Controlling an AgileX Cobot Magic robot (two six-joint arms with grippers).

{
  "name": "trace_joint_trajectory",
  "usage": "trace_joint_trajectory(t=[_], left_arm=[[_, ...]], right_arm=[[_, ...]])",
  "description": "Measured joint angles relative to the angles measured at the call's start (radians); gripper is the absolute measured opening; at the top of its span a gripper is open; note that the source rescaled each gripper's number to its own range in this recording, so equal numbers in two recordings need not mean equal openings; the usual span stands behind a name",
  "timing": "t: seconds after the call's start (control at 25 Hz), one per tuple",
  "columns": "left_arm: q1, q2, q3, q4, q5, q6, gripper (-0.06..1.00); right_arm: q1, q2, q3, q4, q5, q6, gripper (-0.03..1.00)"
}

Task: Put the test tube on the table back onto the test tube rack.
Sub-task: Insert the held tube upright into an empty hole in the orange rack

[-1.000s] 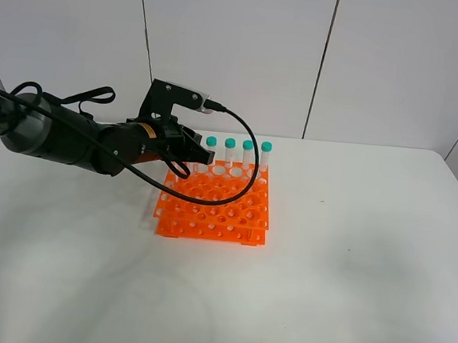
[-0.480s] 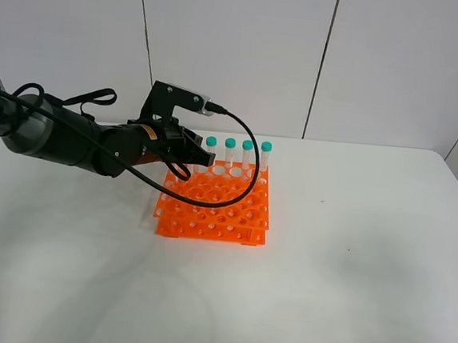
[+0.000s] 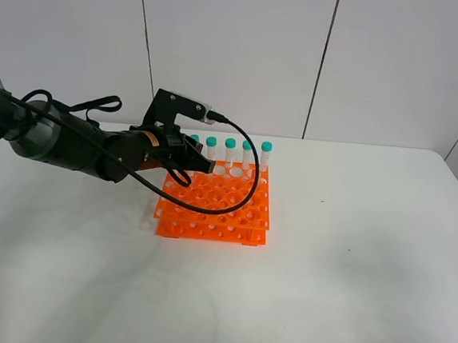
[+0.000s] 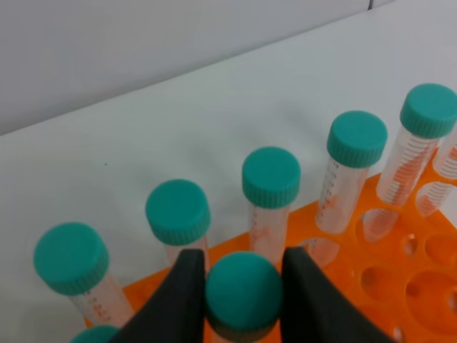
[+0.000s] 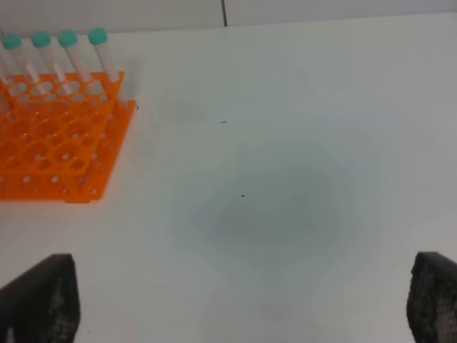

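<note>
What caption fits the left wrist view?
Left gripper shut on a teal-capped clear plastic test tube above the bright orange rack.

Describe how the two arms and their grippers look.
The left arm is black and glossy, with an orange band and looping black cables; a black bracket with a silver-grey camera sits on top. Left gripper: matte black fingers. Of the right gripper, only dark fingers show.
</note>
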Motion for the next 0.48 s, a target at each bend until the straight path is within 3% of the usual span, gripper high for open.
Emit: trace_joint_trajectory(t=[0.48], left_arm=[[0.000,0.029,0.000,0.000,-0.018,0.000,0.00]], right_arm=[[0.000,0.000,0.000,0.000,0.000,0.000,1.00]])
